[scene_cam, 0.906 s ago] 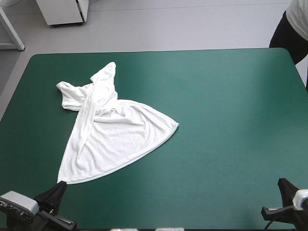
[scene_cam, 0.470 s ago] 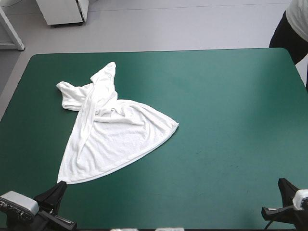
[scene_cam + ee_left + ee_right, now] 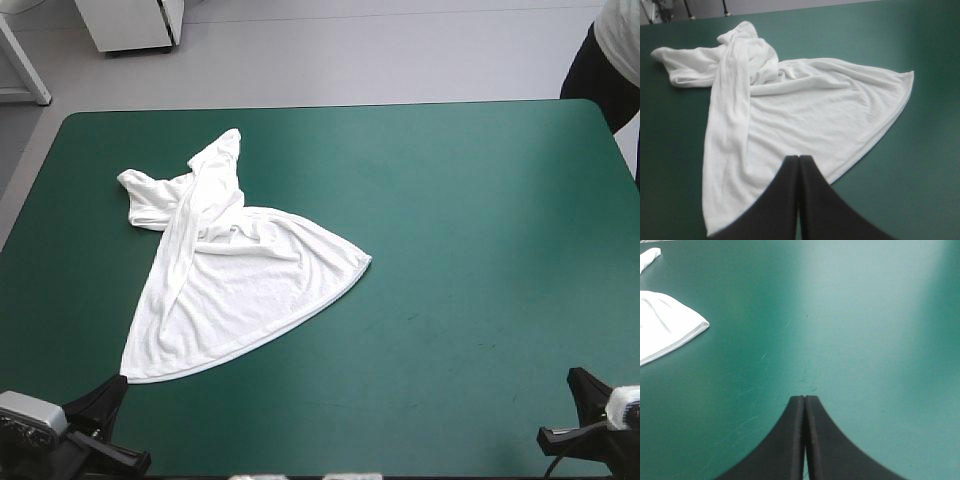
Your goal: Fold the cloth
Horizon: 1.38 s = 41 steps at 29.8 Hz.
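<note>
My left claw (image 3: 799, 157) is pinched fully together and empty. It sits at the desk's (image 3: 480, 220) near-left corner, its tip just at the T-shirt's (image 3: 230, 280) near hem. The T-shirt lies half spread and twisted on the desk's left half. My right claw (image 3: 804, 397), likewise closed and empty, sits by the near-right corner, well apart from it.

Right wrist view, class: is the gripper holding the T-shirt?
No, the right gripper is shut and empty; the T-shirt lies apart from it, ahead and to one side.

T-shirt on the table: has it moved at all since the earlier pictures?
No. The T-shirt lies just where it lay, its corners unchanged on the left half of the table.
</note>
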### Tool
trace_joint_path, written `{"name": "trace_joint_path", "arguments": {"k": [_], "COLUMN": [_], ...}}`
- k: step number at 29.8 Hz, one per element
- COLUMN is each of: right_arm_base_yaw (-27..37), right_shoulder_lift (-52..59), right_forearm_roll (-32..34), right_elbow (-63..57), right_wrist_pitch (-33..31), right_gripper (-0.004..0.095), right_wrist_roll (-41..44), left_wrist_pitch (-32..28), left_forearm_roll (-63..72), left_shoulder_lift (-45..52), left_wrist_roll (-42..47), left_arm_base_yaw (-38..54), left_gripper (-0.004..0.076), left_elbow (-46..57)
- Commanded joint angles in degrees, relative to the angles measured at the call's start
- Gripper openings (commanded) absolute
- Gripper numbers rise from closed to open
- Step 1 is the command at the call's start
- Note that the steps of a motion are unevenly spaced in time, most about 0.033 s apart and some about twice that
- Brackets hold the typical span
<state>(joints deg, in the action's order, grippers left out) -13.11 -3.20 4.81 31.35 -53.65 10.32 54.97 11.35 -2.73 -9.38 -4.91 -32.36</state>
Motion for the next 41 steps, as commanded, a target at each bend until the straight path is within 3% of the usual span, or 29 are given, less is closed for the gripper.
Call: {"name": "trace_joint_path", "arguments": {"k": [1, 7, 14, 16, 19, 23, 26, 33, 41], "right_arm_base_yaw": [0.2, 0.2, 0.2, 0.2, 0.2, 0.2, 0.2, 0.2, 0.2], "right_shoulder_lift": [-8.2, -25.2, -44.7, -48.7, -54.2, -59.7, -62.6, -67.0, -68.7], "right_forearm_roll": [-0.4, -0.4, -1.4, -3.5, -7.1, -8.6, -8.9, -11.7, -11.8], "right_elbow": [4.8, 13.8, 29.3, 34.2, 40.6, 46.6, 49.1, 50.1, 50.1], "right_wrist_pitch": [6.3, 7.4, 3.0, 1.1, 0.4, 0.5, 0.4, -0.3, -0.4], "right_gripper": [-0.0017, -0.0017, -0.0013, 0.0017, 0.0132, 0.0360, 0.0495, 0.0532, 0.0532], "right_wrist_roll": [-1.8, -5.5, -10.8, -13.8, -16.2, -17.6, -18.0, -18.4, -19.3], "left_wrist_pitch": [0.2, 5.7, 18.4, 18.8, 18.8, 18.9, 18.9, 19.0, 19.0], "left_forearm_roll": [-4.0, -5.6, -10.8, -13.0, -13.0, -13.4, -15.2, -15.3, -15.1], "left_shoulder_lift": [-6.6, -21.5, -39.2, -43.0, -47.4, -51.2, -53.3, -55.4, -55.4], "left_wrist_roll": [2.6, 2.8, 3.2, 3.6, 3.6, 5.3, 7.6, 8.7, 10.3], "left_arm_base_yaw": [0.0, 0.0, 0.0, 0.0, 0.0, 0.0, 0.0, 0.0, 0.0], "left_gripper": [-0.0010, -0.0009, -0.0001, 0.0039, 0.0180, 0.0419, 0.0517, 0.0519, 0.0517], "left_elbow": [-6.2, -17.0, -32.0, -35.3, -38.5, -38.9, -38.9, -36.4, -21.2]}}
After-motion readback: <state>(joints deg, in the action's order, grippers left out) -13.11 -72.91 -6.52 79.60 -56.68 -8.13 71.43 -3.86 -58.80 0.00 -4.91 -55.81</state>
